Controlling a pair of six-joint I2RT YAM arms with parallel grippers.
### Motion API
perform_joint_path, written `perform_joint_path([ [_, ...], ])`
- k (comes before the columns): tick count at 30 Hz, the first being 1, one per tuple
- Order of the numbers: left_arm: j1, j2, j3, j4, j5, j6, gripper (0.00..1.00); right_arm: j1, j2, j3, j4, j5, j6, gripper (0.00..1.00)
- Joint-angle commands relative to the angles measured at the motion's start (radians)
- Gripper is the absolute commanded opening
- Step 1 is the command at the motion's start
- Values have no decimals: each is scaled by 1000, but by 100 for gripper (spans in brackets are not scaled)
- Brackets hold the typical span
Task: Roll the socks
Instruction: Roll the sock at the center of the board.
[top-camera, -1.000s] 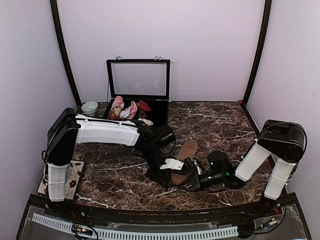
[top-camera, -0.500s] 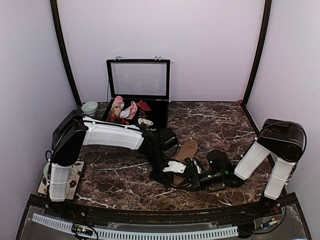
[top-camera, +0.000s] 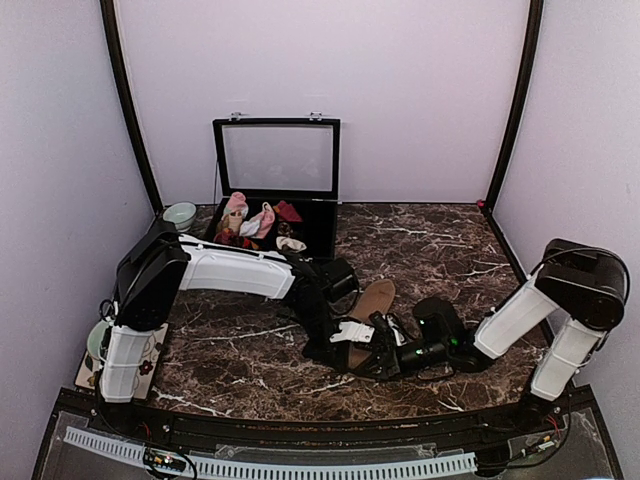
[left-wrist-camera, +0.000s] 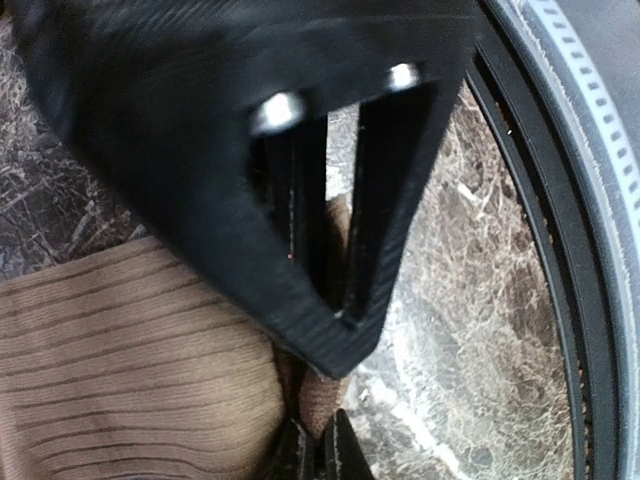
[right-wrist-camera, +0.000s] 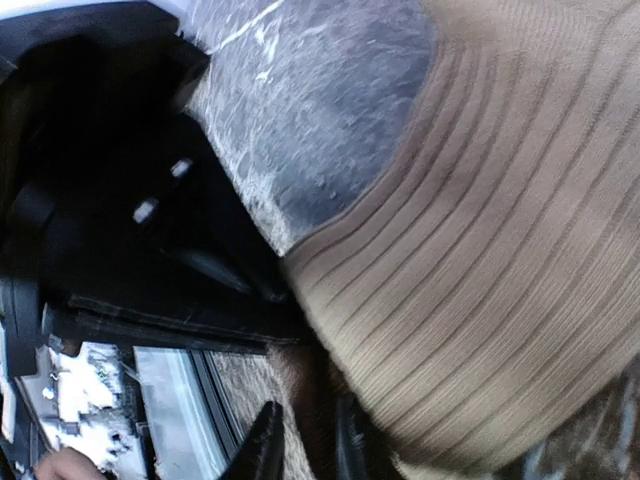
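Observation:
A tan-brown ribbed sock (top-camera: 374, 298) lies on the marble table, its near end between both grippers. My left gripper (left-wrist-camera: 316, 452) is shut on a small fold of the sock's (left-wrist-camera: 120, 360) brown edge, low over the table. The right gripper (right-wrist-camera: 303, 447) faces it from the other side, its jaws a little apart with the sock's (right-wrist-camera: 490, 270) dark edge lying between them. In the top view the left gripper (top-camera: 343, 338) and right gripper (top-camera: 384, 352) nearly touch. A cream sock (top-camera: 291, 243) rests in the case at the back.
An open black case (top-camera: 318, 232) with its lid up stands at the back, holding pink-and-white and dark red bundles. A pale green bowl (top-camera: 180, 215) sits to its left. A patterned mat (top-camera: 148, 350) lies at the near left. The table's front rail (left-wrist-camera: 600, 200) runs close by.
My left gripper has closed on the sock's edge. The right gripper's jaws have parted a little. The left arm has shifted slightly to the right.

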Motion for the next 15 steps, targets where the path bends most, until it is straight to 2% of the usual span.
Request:
perform_joint_path([
  [1,37,60,24,-99,112,-79,0,35,-61,-41,-267,247,-104,31],
  [2,48,75,43,-131,134,-86,0,54,-88,-43,-286,288,-120,39],
  [3,55,91,61,-162,152,-89,0,72,-112,-43,-308,331,-135,43],
  [8,78,168,141,-309,219,-87,0,140,-222,-66,-399,502,-179,47],
  [9,80,172,150,-325,236,-88,0,155,-249,-72,-414,539,-183,80],
  [10,81,175,159,-335,241,-88,0,174,-280,-77,-432,582,-185,97],
  [15,84,177,198,-397,269,-88,0,289,-449,-91,-524,838,-202,99],
])
